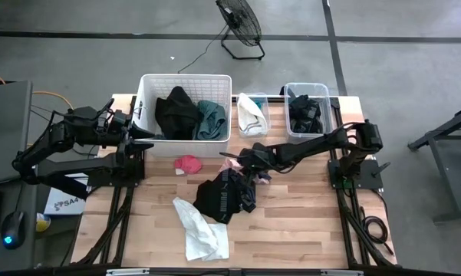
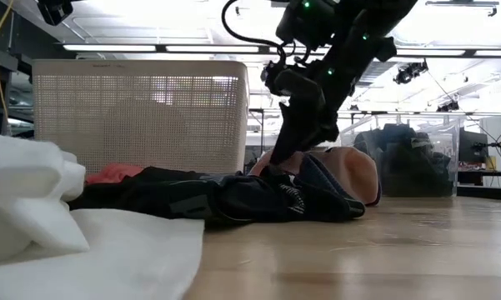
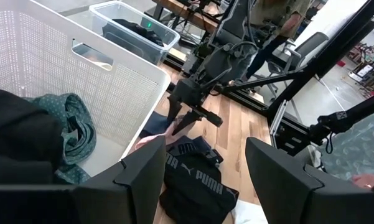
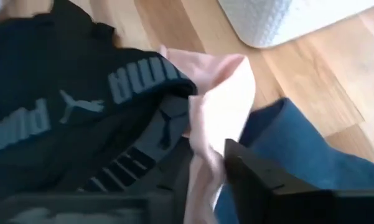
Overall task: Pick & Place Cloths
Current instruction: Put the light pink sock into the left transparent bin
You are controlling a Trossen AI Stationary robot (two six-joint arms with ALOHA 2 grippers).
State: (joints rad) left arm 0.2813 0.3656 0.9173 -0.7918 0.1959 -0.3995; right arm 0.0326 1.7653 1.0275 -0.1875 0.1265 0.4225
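From above, I saw my right gripper [image 1: 232,159] reaching left to the middle of the desk [image 1: 307,222]. It was down at the far end of the black Puma cloth [image 1: 222,195], where a pale pink cloth [image 1: 262,178] peeked out. A white cloth [image 1: 201,234] lay nearer, and a small red-pink cloth [image 1: 188,163] lay just in front of the white basket [image 1: 186,79]. The basket held a black cloth [image 1: 176,112] and a teal-green cloth [image 1: 211,119]. My left gripper [image 1: 147,139] waited by the basket's left side.

From desk height, I saw the right gripper [image 2: 288,157] pushed down into the dark cloth pile [image 2: 233,196], with the pink cloth [image 2: 354,171] behind it. The white cloth [image 2: 67,225] was close in front.

From my left wrist, the left gripper's fingers [image 3: 146,168] were spread apart and held nothing. The teal-green cloth [image 3: 68,121] sat in the basket [image 3: 62,62], and the Puma cloth [image 3: 196,180] lay on the desk.

From my right wrist, the pink cloth [image 4: 221,106] lay over the black Puma cloth [image 4: 68,118], beside a blue cloth [image 4: 299,149]. A dark finger [image 4: 267,180] touched the pink cloth, but I could not tell if the gripper was pinching it.
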